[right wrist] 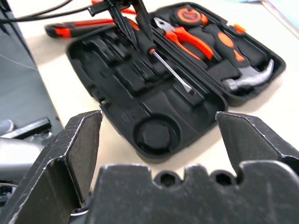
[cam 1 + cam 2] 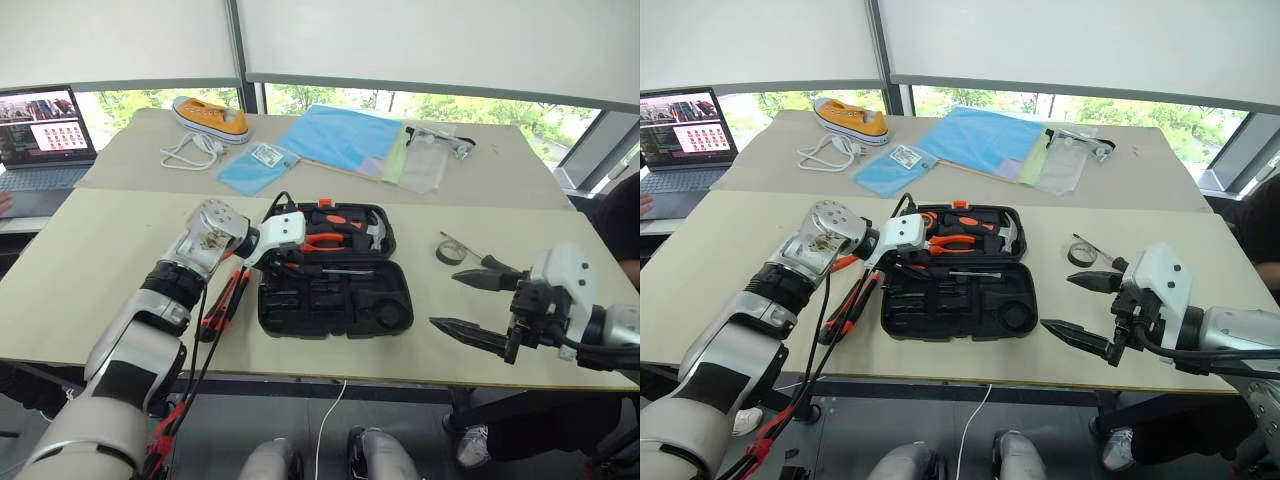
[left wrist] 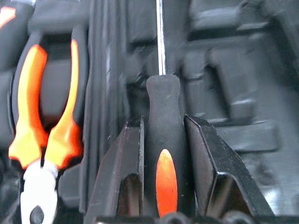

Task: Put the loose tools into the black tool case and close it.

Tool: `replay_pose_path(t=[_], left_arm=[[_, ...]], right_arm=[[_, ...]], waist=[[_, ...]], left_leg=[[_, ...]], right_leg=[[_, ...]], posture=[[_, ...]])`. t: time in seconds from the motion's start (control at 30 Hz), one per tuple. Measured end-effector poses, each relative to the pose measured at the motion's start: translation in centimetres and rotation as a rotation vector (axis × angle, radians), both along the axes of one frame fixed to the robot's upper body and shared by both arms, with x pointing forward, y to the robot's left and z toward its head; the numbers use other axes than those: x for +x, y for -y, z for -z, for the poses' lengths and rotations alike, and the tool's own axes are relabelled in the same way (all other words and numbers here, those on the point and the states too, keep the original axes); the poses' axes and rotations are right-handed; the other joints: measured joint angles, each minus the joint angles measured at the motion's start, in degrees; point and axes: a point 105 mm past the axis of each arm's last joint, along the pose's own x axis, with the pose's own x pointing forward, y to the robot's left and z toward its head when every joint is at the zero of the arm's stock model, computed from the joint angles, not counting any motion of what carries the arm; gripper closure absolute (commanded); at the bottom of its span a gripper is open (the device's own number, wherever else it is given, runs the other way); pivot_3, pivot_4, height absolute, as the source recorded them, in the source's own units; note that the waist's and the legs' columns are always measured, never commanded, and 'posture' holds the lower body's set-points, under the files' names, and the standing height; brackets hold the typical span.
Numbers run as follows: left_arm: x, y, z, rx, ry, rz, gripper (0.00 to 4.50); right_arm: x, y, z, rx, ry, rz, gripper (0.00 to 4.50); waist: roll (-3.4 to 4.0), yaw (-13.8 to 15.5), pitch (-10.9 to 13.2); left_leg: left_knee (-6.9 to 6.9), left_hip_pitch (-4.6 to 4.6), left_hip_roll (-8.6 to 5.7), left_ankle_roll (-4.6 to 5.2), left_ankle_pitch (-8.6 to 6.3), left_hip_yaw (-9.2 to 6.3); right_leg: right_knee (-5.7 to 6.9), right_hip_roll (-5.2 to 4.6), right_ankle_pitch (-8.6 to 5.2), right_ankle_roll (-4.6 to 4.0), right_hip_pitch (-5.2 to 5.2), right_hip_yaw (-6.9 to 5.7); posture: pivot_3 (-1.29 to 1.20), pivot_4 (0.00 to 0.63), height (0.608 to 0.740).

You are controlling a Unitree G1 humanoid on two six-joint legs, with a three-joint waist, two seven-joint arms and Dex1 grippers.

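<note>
Table [image 2: 100, 260] beige, window behind; left gripper [image 3: 163, 154] clamps screwdriver [image 3: 162, 116]; right gripper [image 2: 470, 305] spread.

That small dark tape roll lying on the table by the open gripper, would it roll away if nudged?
The small dark tape roll lies flat on its side, so it would probably slide, not roll. It looks light, likely shifting easily. Its loose tail might drag.

Silver-and-black arms, black-fingered end effector [image 2: 482, 306], black cables
</note>
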Motion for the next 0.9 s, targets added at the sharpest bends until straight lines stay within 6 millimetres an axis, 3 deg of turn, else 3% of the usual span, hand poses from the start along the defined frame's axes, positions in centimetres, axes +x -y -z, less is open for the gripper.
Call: replay_pose_path(t=[0.2,0.27,0.37,0.57,0.67,0.83,0.9], left_arm=[[0.3,0.5,0.2,0.008,0.016,0.014,3.65],[0.3,0.6,0.2,0.004,0.016,0.017,2.64],[0.2,0.6,0.2,-0.001,0.003,0.020,1.63],[0.5,0.8,-1.5,-0.057,-0.008,-0.011,1.63],[0.5,1.2,-2.1,-0.070,0.005,-0.004,2.34],[0.4,1.6,-2.0,-0.066,0.014,0.012,4.24],[0.4,1.8,-1.8,-0.065,0.012,0.016,4.48]], right_arm=[[0.0,0.1,0.1,0.005,0.001,0.016,0.00],[0.1,0.1,0.1,0.006,0.002,0.016,0.00],[0.0,0.1,0.2,0.011,0.002,0.015,0.00],[0.0,-0.1,0.2,0.024,0.002,0.011,0.00],[0.0,-0.2,0.3,0.030,0.003,0.008,0.00],[0.1,-0.5,0.5,0.036,0.002,-0.003,0.00],[0.2,-0.6,0.4,0.038,0.003,-0.007,0.00]], waist=[[0.00,0.7,0.0],[0.00,0.8,0.0],[-0.01,0.9,0.0],[-0.01,0.9,0.0],[-0.01,0.9,0.0],[-0.01,0.8,0.0],[-0.01,0.8,0.0]], left_leg=[[0.18,-0.06,-0.03,0.26,-0.15,0.00],[0.20,-0.08,-0.03,0.29,-0.17,0.00],[0.22,-0.11,-0.03,0.30,-0.17,-0.01],[0.27,-0.14,-0.04,0.33,-0.19,-0.01],[0.27,-0.14,-0.05,0.35,-0.20,-0.01],[0.27,-0.13,-0.06,0.35,-0.20,-0.01],[0.27,-0.13,-0.07,0.35,-0.20,-0.01]], right_leg=[[-0.03,-0.05,0.10,0.00,0.02,0.02],[-0.03,-0.06,0.11,-0.01,0.02,0.02],[-0.03,-0.07,0.13,-0.03,0.02,0.00],[-0.03,-0.06,0.13,-0.01,0.02,-0.02],[-0.03,-0.04,0.17,-0.08,0.02,-0.02],[-0.02,-0.03,0.22,-0.16,0.02,-0.02],[-0.02,-0.03,0.22,-0.16,0.03,-0.02]], posture=[[0.00,0.150,0.718],[0.00,0.150,0.718],[0.00,0.150,0.718],[0.00,0.150,0.718],[0.00,0.150,0.718],[0.00,0.150,0.718],[0.00,0.150,0.718]])
